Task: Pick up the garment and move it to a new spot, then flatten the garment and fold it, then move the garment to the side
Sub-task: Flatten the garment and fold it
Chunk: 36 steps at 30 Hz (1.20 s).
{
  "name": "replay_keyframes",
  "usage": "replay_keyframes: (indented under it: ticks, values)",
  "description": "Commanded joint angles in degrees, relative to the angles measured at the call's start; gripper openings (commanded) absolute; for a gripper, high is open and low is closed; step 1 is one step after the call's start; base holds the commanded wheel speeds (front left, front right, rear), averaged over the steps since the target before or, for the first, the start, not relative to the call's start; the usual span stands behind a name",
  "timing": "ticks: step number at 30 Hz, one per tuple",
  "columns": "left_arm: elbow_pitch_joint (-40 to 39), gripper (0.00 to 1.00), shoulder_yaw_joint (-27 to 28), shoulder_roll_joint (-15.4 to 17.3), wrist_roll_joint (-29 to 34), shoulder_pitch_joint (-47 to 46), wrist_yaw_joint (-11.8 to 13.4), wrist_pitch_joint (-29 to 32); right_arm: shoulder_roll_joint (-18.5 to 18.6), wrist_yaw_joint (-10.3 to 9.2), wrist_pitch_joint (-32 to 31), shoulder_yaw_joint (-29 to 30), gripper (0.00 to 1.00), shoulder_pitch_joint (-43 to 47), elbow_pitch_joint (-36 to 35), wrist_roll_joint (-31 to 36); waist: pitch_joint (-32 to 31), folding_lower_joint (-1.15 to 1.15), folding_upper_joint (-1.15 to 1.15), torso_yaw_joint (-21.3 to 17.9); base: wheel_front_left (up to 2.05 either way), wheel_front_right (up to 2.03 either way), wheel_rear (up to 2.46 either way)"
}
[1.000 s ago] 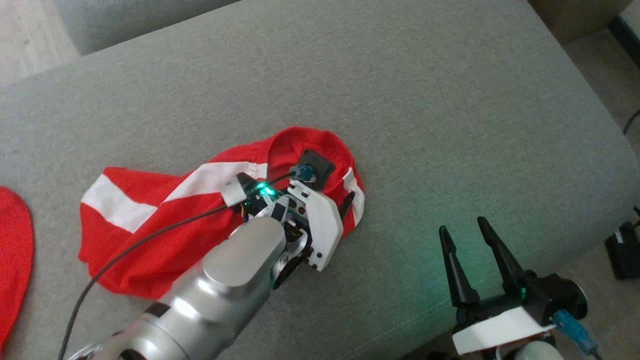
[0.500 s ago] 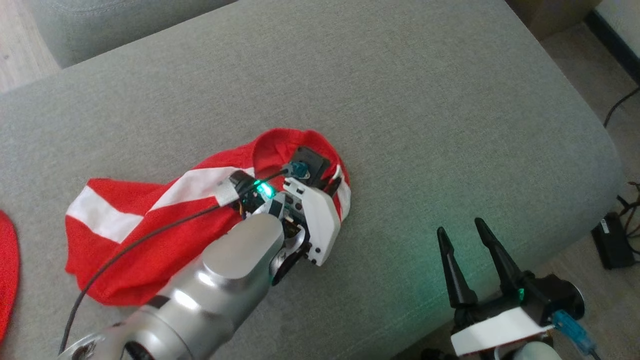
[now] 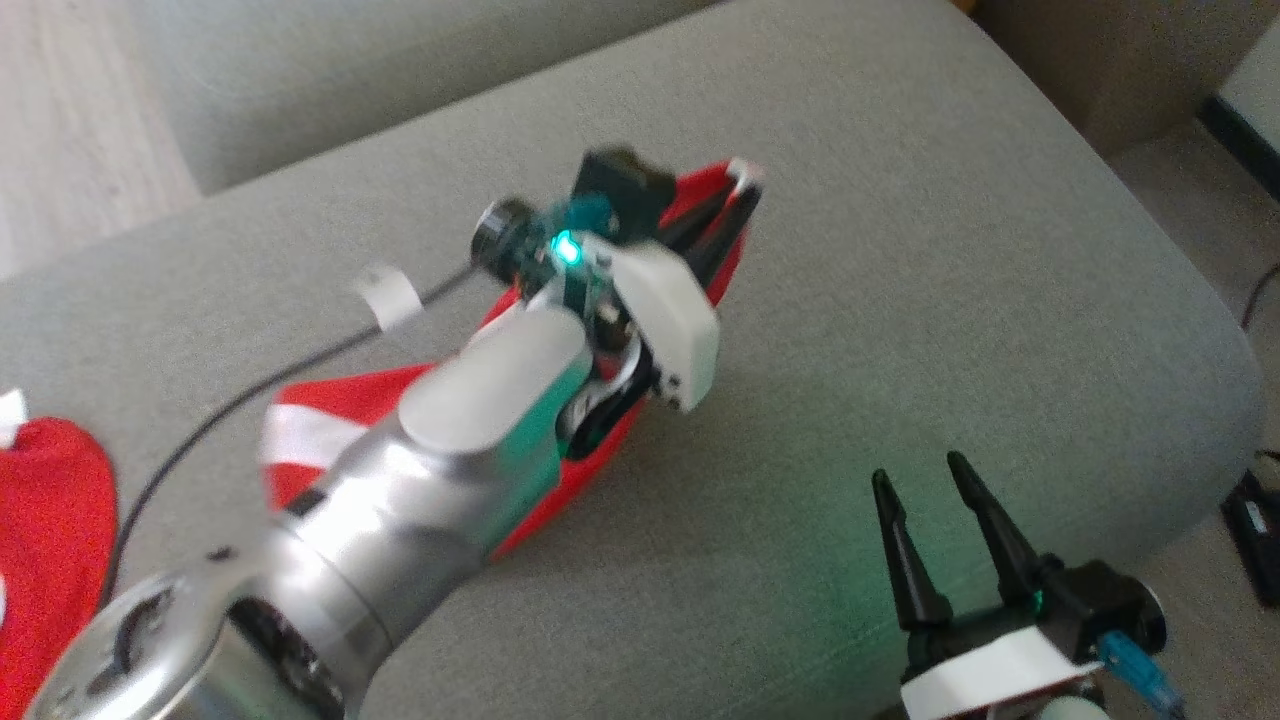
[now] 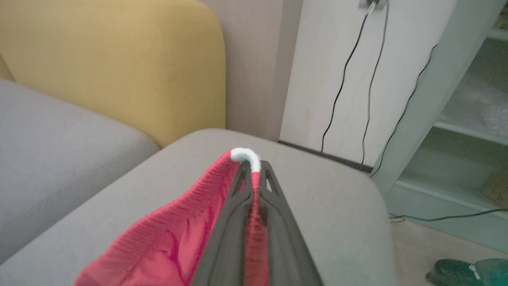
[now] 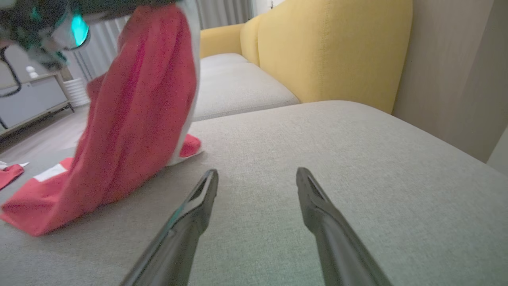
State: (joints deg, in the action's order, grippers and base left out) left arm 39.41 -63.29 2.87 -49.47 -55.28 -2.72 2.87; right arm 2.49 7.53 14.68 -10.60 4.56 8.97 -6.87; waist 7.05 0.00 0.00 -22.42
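Note:
The garment is red with white stripes. My left gripper is shut on its white-trimmed edge and holds it up off the grey cushion. In the left wrist view the fingers pinch the red cloth, with the white trim curling over the tips of the gripper. The right wrist view shows the garment hanging down, its lower end resting on the cushion. My right gripper stands open and holds nothing near the cushion's front right, seen also in its own wrist view.
Another red cloth lies at the cushion's left edge. A yellow sofa back stands behind the cushion, with a second grey seat beside it. Cables run down the wall. The cushion drops to the floor on the right.
My left gripper has shut on the garment's edge and risen up and away, lifting that end off the cushion. The head camera has shifted. The right gripper stays where it was.

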Motion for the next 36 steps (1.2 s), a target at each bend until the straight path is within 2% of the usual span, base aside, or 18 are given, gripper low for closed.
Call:
replay_keyframes:
  ticks: [1, 7, 12, 17, 18, 22, 27, 32, 36]
  values:
    - [-3.0, 0.00, 2.6, 0.0, -2.0, -5.4, -1.1, -0.9, 0.4, -0.04, 0.3, -1.3, 1.00, 0.3, -1.4, 0.8, -2.5, 0.00, 0.00, 1.6, 0.00, 0.00, 0.00]
    - [-4.3, 0.00, 5.3, 0.0, -3.0, -12.4, -1.9, -3.2, 0.4, -0.04, 0.3, -0.1, 1.00, 1.9, -1.4, 1.8, -6.5, 0.00, 0.00, 5.4, 0.00, 0.00, 0.00]
    - [-4.7, 0.00, 7.0, 0.9, -4.3, -12.2, -1.7, -4.1, 0.4, -0.04, 0.3, 0.6, 1.00, 2.7, -2.0, 1.9, -7.4, 0.00, 0.00, 9.0, 0.00, 0.00, 0.00]
    - [-6.4, 0.00, 5.7, 3.9, -6.4, -2.0, -0.8, -4.5, 0.4, -0.04, 0.3, 1.5, 1.00, 3.8, -2.5, 1.9, -7.0, 0.00, 0.00, 14.0, 0.00, 0.00, 0.00]
    - [-7.3, 0.00, 5.1, 5.5, -7.7, 4.2, 0.0, -5.2, 0.4, -0.04, 0.3, 1.7, 1.00, 4.2, -2.5, 1.9, -6.5, 0.00, 0.00, 15.9, 0.00, 0.00, 0.00]
    - [-8.8, 0.00, 4.7, 8.7, -10.2, 16.2, 2.0, -7.8, 0.4, -0.04, 0.3, 2.2, 1.00, 4.6, -2.2, 1.1, -5.6, 0.00, 0.00, 19.1, 0.00, 0.00, 0.00]
    - [-10.8, 0.00, 5.6, 11.3, -13.1, 26.4, 4.2, -11.3, 0.5, -0.04, 0.3, 3.1, 1.00, 3.6, 0.8, -1.3, -4.8, 0.00, 0.00, 23.5, 0.00, 0.00, 0.00]
    - [-11.9, 0.00, 6.3, 12.1, -13.7, 29.7, 5.2, -13.6, 4.5, -0.04, 0.0, 1.4, 1.00, -1.3, 7.5, -3.3, -3.9, 0.00, 0.00, 27.2, 0.00, 0.00, 0.00]
    - [-12.1, 0.00, 6.5, 11.7, -13.5, 30.5, 5.4, -14.6, 8.8, -0.04, -5.2, 0.5, 1.00, -6.9, 12.5, -6.6, -3.4, 0.00, 0.00, 29.0, 0.00, 0.00, 0.00]
